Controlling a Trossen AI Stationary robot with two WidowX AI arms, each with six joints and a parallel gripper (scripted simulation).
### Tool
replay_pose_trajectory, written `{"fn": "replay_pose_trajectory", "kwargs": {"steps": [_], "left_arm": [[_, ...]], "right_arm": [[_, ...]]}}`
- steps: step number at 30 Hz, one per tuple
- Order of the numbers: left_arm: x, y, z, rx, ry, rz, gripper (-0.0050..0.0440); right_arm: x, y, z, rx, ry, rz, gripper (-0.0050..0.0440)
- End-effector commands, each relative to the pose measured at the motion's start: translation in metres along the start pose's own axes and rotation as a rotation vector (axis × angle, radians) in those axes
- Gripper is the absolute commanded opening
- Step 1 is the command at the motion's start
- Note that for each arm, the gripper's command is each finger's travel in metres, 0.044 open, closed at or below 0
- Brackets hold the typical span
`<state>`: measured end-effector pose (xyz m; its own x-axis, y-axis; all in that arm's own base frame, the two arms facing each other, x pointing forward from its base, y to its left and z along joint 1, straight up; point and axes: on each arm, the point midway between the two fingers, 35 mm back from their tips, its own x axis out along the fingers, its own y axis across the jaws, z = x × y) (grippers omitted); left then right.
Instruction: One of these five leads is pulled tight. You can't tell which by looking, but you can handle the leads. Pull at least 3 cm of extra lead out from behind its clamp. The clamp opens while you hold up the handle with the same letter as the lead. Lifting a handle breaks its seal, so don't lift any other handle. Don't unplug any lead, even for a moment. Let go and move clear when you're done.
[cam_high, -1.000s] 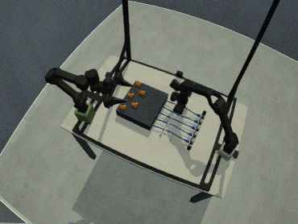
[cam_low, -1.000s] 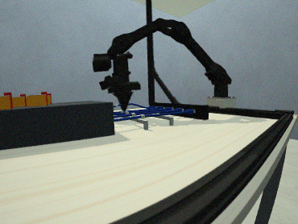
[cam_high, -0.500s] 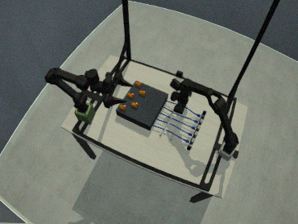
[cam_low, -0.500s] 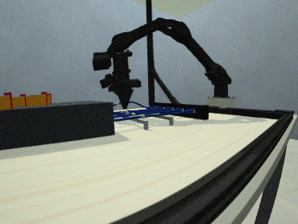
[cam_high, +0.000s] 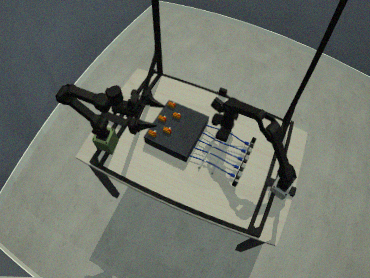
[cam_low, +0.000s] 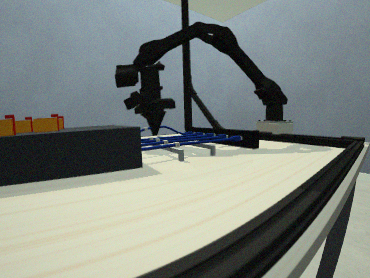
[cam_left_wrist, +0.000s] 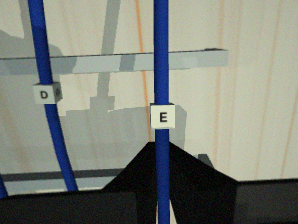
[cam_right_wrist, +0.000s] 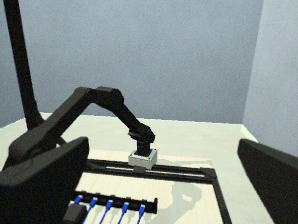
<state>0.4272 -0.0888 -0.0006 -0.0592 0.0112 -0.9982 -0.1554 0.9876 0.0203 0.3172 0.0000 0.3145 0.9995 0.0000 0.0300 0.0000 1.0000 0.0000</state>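
Note:
The blue lead E runs between the dark box and the black socket strip. My left gripper is shut on lead E, just beside its white tag E. The lead arches slightly above the others in the exterior view. Lead D with its tag D lies beside it, untouched. My right gripper is open and empty, level, near the orange handles on the box. The handle letters are not readable.
Grey rails lie across under the leads. The other blue leads run close alongside. A black frame edges the table, with tall posts at the back. The left arm reaches over the socket strip's side.

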Motion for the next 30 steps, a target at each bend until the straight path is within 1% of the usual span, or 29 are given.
{"fn": "replay_pose_trajectory", "kwargs": {"steps": [1, 15, 16, 30], "left_arm": [[0.0178, -0.0016, 0.0043, 0.000, -0.017, -0.006, -0.0050], [0.0178, -0.0016, 0.0043, 0.000, -0.017, -0.006, -0.0050], [0.0178, -0.0016, 0.0043, -0.001, -0.049, -0.018, -0.0050], [0.0178, -0.0016, 0.0043, -0.001, -0.049, -0.018, -0.0050]], "right_arm": [[-0.0011, 0.0000, 0.0080, 0.000, -0.019, 0.000, 0.0440], [-0.0011, 0.0000, 0.0080, 0.000, -0.019, 0.000, 0.0440], [-0.0011, 0.0000, 0.0079, 0.000, -0.019, 0.000, 0.0440], [-0.0011, 0.0000, 0.0079, 0.000, -0.019, 0.000, 0.0440]]}}
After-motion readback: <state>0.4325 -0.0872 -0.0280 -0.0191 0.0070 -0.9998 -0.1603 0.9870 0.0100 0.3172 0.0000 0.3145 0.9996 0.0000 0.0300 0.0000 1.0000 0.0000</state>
